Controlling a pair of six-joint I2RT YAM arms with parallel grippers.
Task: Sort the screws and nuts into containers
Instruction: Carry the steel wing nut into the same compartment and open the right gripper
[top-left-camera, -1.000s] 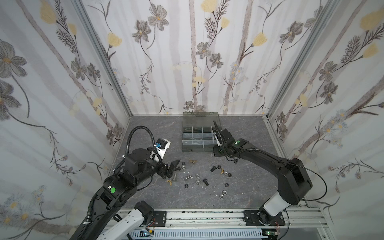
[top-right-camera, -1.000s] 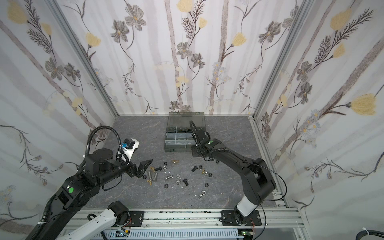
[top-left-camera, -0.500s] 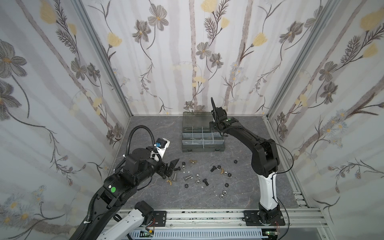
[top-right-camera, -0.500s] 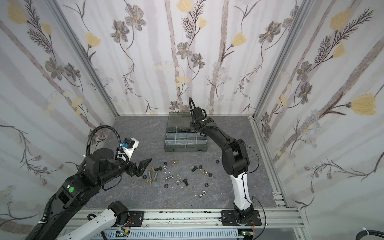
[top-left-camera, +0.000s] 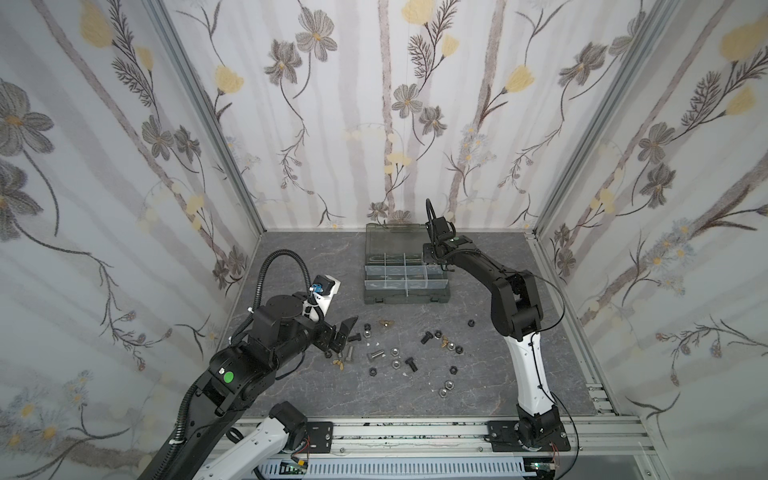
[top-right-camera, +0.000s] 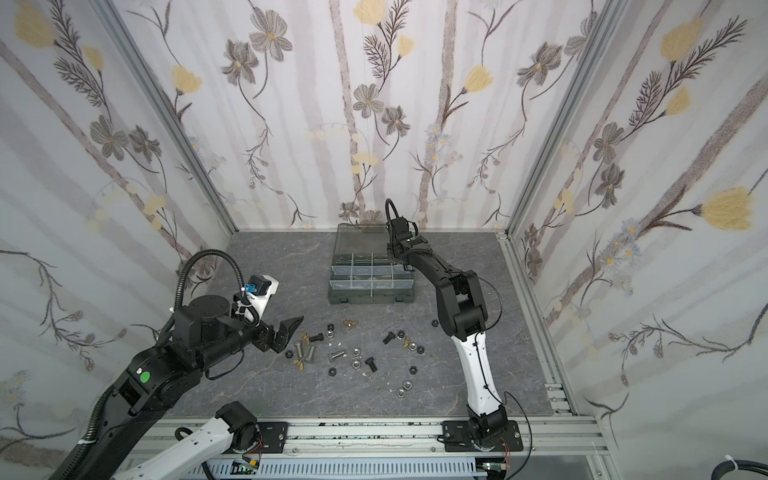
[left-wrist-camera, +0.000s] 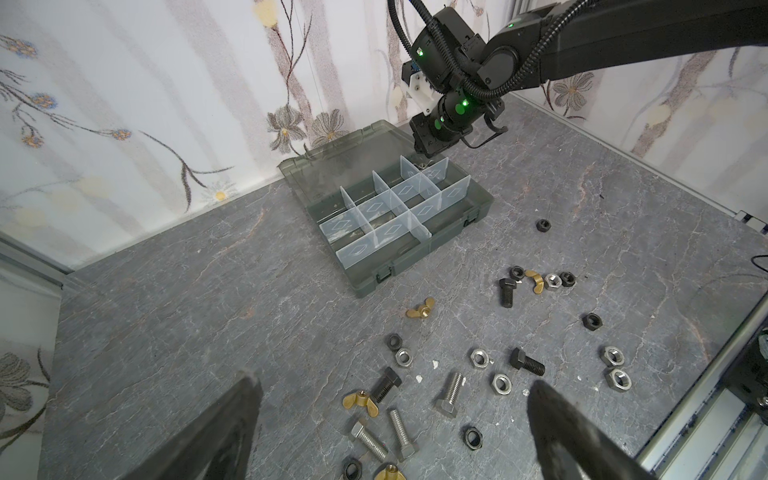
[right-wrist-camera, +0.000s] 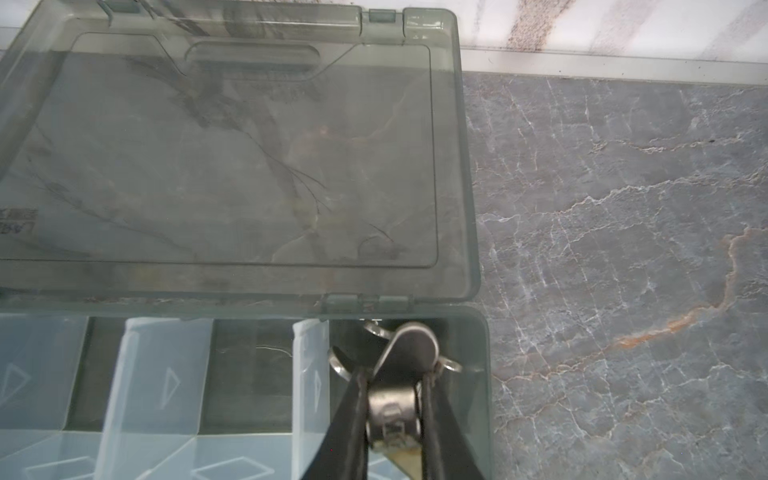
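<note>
**Lower left, both top views:** the left gripper (top-left-camera: 341, 332) hovers high at the left edge of the scatter, jaws spread wide and empty, apparently poised for the next pick; in the left wrist view its fingers (left-wrist-camera: 232, 415) frame a black screw (left-wrist-camera: 386, 384) and a brass wing nut (left-wrist-camera: 359, 401) lying between the tips.

**Centre:** loose screws and nuts (top-left-camera: 395, 363) lie on the grey table (top-left-camera: 299, 266), near the organiser case (top-left-camera: 405, 297) but apart from it; its lid (right-wrist-camera: 232, 158) is folded back flat, leaving the compartments open from above.

**Right of centre:** the right gripper (right-wrist-camera: 392, 409) pinches a silver wing nut (right-wrist-camera: 411, 345) by its body, over the hinge-side compartment at the case's upper right corner, where other silver wing nuts (right-wrist-camera: 338, 365) lie; release there looks like the step in hand.
</note>
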